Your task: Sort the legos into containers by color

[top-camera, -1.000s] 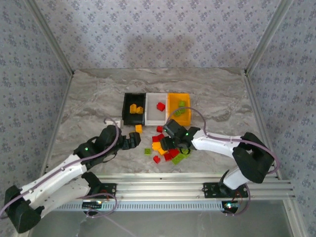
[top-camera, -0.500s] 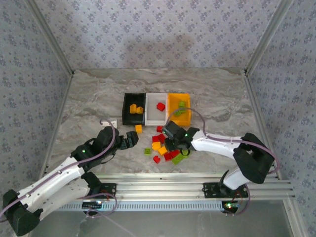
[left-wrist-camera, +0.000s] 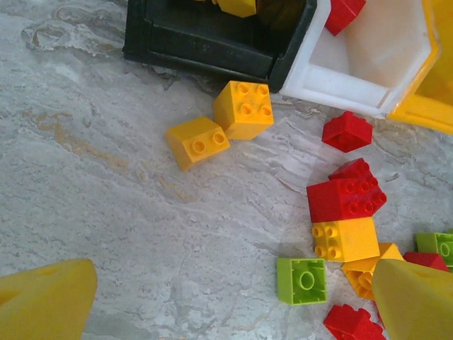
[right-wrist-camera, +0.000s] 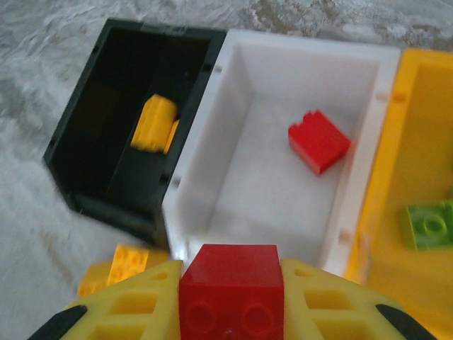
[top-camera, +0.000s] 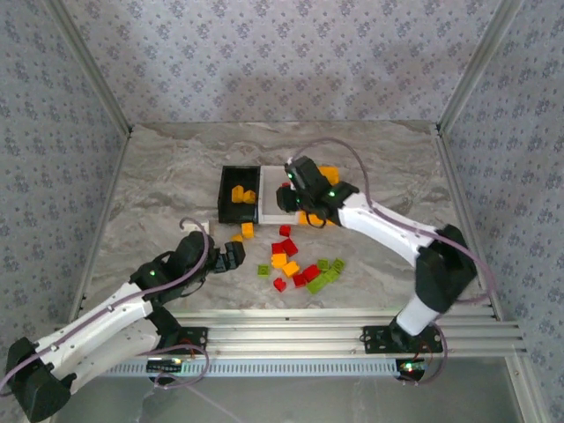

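While pincer (right-wrist-camera: 230, 275) clamps lego (right-wrist-camera: 231, 294), studs facing camera

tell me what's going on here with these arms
Two arms are sorting bricks by colour. The right claw grips a red brick at the white bin, which already holds a red one. The left claw hangs open over the loose bricks on the table. The black bin holds yellow-orange ones, the orange bin green ones.
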Controlling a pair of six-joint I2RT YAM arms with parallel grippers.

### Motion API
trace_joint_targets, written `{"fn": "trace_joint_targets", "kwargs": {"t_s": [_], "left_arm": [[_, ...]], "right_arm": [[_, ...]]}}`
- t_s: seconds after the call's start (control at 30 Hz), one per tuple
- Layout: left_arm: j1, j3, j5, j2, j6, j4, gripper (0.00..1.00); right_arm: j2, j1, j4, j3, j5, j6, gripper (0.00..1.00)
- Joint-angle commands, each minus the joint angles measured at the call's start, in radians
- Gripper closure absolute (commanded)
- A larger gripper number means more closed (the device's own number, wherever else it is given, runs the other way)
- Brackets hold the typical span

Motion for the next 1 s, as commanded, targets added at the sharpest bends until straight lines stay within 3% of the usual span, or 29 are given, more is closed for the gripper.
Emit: {"fn": "trace_joint_targets", "kwargs": {"t_s": [0.0,0.1,0.23,0.33,0.57,0.83,0.97], "left_arm": [[-0.003,0.002,0.035,0.002,0.015,0.003,0.01],[-0.004,0.002,0.057,0.021,0.027,0.004,0.01],[-0.004,0.002,0.094,0.056,0.044,0.02,0.01],[-0.005,0.004,0.133,0.094,0.059,0.05,0.01],[-0.075,0.052,0.154,0.262,0.103,0.113,0.08],[-0.231,0.167,0.017,0.591,0.16,0.141,0.14],[-0.245,0.193,-0.017,0.693,0.164,0.155,0.18]], "right_arm": [[0.132,-0.036,-0.025,0.114,-0.018,-0.024,0.7],[0.222,-0.041,-0.069,0.212,-0.019,-0.025,0.66],[0.249,-0.043,-0.085,0.254,-0.015,-0.011,0.4],[0.205,-0.043,-0.066,0.236,0.005,-0.004,0.34],[-0.02,-0.028,0.028,-0.008,0.017,0.046,0.31],[-0.267,-0.022,0.093,-0.315,0.031,0.102,0.3],[-0.342,-0.023,0.096,-0.382,0.048,0.113,0.29]]}}
